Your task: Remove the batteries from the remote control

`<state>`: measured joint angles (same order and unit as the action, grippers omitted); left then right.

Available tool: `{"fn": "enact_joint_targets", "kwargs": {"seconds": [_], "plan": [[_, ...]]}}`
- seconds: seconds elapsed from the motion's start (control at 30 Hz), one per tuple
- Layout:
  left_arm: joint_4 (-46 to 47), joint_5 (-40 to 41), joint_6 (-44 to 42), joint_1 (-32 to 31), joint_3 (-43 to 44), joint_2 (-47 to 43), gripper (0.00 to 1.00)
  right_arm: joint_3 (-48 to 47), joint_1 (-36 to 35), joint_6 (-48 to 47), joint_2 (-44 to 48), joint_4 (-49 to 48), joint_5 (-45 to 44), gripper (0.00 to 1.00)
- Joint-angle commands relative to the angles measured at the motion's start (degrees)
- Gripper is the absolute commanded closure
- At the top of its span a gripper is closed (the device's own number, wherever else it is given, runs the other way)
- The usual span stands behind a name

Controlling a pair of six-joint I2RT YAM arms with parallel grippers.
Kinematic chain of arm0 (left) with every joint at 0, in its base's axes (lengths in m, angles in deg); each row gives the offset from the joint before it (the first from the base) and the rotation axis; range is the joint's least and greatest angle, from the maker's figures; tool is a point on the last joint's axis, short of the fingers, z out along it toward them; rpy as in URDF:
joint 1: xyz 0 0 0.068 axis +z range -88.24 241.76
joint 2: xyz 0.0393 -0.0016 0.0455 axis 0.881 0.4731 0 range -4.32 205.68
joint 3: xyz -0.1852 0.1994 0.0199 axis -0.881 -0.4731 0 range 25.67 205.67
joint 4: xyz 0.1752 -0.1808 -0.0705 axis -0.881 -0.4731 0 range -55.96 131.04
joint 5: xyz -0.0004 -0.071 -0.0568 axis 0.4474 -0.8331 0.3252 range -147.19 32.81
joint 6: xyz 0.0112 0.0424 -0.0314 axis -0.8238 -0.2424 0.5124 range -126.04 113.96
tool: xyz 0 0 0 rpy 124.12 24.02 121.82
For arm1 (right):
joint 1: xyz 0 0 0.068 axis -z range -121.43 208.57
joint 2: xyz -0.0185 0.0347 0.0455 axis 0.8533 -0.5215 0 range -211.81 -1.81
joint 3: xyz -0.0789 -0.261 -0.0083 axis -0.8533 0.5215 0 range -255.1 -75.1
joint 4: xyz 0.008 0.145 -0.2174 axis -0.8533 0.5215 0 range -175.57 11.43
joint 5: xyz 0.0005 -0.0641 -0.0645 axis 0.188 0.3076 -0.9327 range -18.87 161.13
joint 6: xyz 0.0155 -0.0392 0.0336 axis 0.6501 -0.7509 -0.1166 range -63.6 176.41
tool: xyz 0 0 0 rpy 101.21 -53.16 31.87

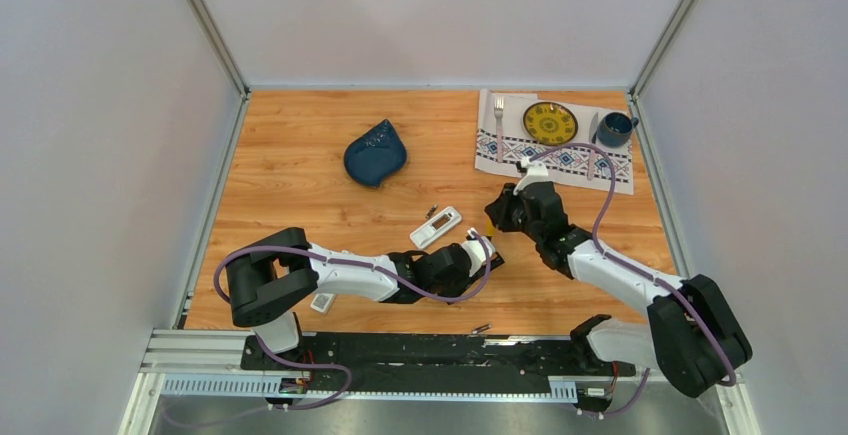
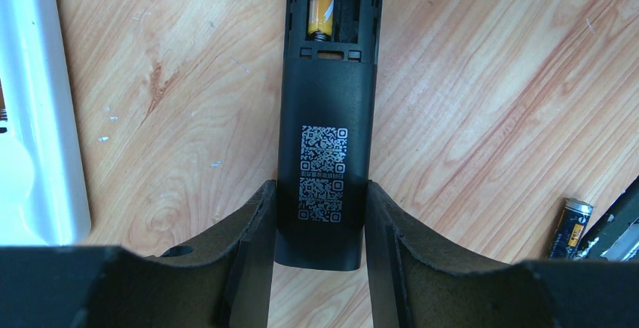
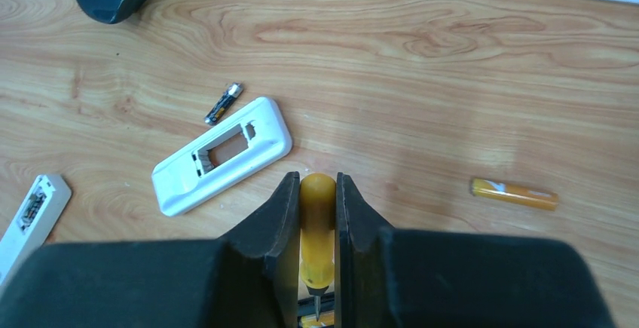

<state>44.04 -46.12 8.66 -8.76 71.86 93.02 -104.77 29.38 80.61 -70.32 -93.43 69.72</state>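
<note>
Black plastic remote control [image 2: 324,102] lies pinched in the left gripper [image 2: 320,192], an orange-gold cylindrical battery [image 2: 322,0] in its open compartment. The right gripper [image 3: 317,181] clamps an orange-handled screwdriver [image 3: 317,222], tip at that remote's compartment.

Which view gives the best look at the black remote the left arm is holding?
Left wrist. The black remote fills the centre, clamped by the left end effector, with its open bay and an orange battery visible. Top external shows only a dark sliver between the arms; right wrist shows just a scrap below the screwdriver.
</note>
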Motion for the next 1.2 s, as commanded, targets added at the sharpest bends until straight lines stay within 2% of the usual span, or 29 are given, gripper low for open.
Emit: {"fn": "enact_joint_targets", "kwargs": {"seconds": [0.0,0.77,1.17], "plan": [[-12.1,-4.6,2.4,-0.1,-4.0,5.7,1.0,2.2,-2.2,1.9,-4.2,5.9,3.7,1.0],[-11.4,-3.4,3.7,-0.1,-5.0,5.0,1.0,-0.1,-2.7,3.1,-12.5,11.7,5.2,1.0],[-10.0,-2.9,5.3,0.6,-6.4,3.8,1.0,-1.4,-3.1,5.8,-12.4,18.0,5.5,1.0]]}}
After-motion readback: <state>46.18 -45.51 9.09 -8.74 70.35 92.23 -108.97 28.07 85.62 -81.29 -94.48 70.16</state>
